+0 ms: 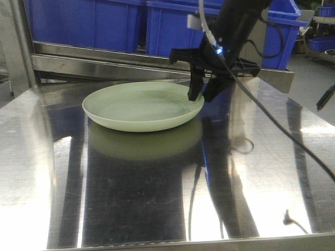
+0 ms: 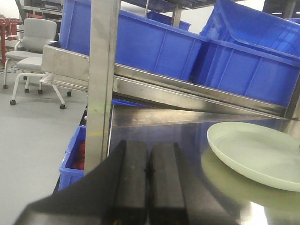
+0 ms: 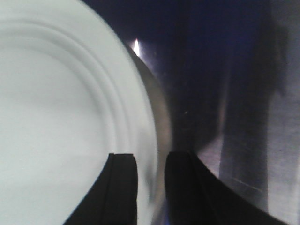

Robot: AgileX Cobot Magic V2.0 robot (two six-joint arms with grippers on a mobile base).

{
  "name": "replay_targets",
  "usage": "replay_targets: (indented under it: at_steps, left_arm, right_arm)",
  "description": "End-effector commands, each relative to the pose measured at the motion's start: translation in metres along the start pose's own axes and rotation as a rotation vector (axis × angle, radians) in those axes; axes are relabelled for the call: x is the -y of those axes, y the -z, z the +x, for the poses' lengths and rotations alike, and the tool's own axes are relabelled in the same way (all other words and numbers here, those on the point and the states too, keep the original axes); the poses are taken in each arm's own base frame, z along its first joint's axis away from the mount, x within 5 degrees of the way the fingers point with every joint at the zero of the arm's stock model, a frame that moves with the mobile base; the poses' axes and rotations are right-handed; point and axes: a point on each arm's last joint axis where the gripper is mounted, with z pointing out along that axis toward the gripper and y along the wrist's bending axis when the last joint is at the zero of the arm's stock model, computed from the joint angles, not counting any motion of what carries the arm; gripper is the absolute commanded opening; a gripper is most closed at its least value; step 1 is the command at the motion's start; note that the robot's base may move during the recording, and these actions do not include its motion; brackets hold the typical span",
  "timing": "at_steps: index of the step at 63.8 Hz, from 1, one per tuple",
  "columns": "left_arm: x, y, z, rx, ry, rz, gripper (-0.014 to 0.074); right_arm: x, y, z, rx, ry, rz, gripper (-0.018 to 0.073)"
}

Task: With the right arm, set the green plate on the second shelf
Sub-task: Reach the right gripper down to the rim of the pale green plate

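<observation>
In your front view the green plate (image 1: 141, 107) lay flat on the shiny steel tabletop (image 1: 157, 209), a little above the centre of the frame. The right arm (image 1: 238, 21) hung from the upper right, and the right gripper (image 1: 200, 97) stood at the right edge of the plate. In the right wrist view you could see its jaws apart at the bottom of the frame. One finger was over the inside of the plate and the other outside, with the rim between them, and neither visibly pressed on it. The second shelf (image 1: 104, 65) ran across the top of the front view, behind the plate, and carried two blue bins (image 1: 84, 21). In the left wrist view the left gripper (image 2: 150, 173) filled the bottom centre, its two fingers pressed together on themselves.
</observation>
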Motion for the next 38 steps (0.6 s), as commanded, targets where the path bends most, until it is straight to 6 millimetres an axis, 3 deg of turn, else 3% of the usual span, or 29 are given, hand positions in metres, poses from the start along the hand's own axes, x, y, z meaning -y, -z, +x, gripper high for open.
replay_targets:
  at_steps: [1,11,15,19,28,38]
  left_arm:
    - [-0.001,0.0,0.005,0.064,0.012,0.009,0.013]
    - [-0.001,0.0,0.005,0.064,0.012,0.009,0.013]
    - [-0.001,0.0,0.005,0.064,0.012,0.009,0.013]
    - [-0.001,0.0,0.005,0.064,0.012,0.009,0.013]
    - [-0.001,0.0,0.005,0.064,0.012,0.009,0.013]
    - [-0.001,0.0,0.005,0.064,0.012,0.009,0.013]
  right_arm:
    - [-0.007,0.03,-0.022,0.139,0.002,-0.034,0.029]
    - [-0.006,0.027,-0.021,0.14,0.001,-0.033,0.0256]
    - [-0.006,0.027,-0.022,0.143,0.001,-0.034,0.0172]
    - [-0.006,0.027,-0.022,0.145,0.001,-0.035,0.0032]
    - [-0.007,0.03,-0.023,0.128,0.003,-0.034,0.0052]
    - [-0.014,0.052,-0.032,0.101,0.026,-0.035,0.0052]
